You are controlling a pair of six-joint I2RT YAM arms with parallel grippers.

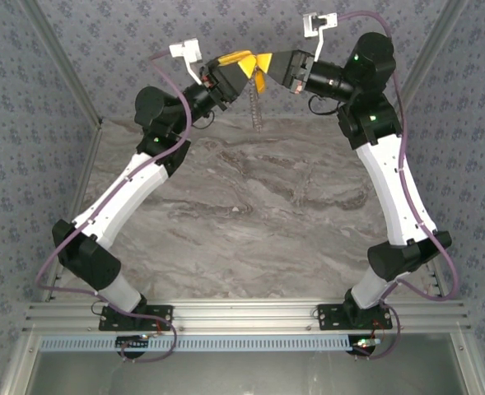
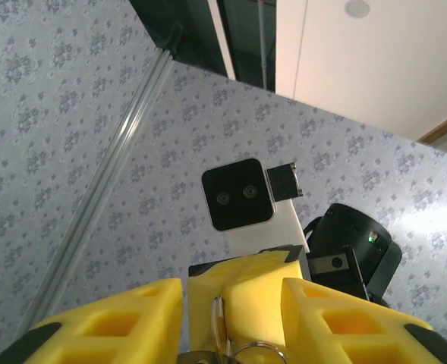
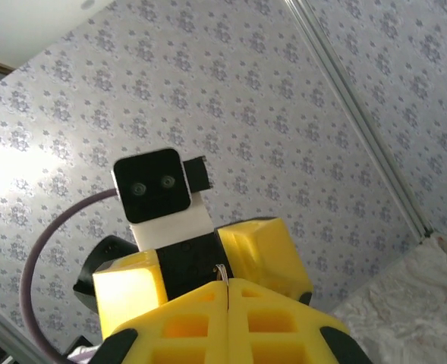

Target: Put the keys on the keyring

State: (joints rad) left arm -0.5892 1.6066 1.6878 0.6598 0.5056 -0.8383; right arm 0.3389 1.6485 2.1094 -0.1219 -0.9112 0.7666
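Top external view is showing both arms reaching up above the far side of the tabletop (image 1: pixel 250 206), their tips nearly meeting. The right pincer (image 1: pixel 268 64) is clamping shut on the keyring (image 1: pixel 256 109), whose short chain is dangling below it, clear of the marble. The left pincer (image 1: pixel 244 67) is standing open, its yellow fingers (image 2: pixel 132 322) flanking the right one's closed fingers (image 3: pixel 208 322), where a thin metal loop is poking from the seam.

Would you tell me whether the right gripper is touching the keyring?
Touching: the right wrist view shows the right gripper shut on the thin keyring.
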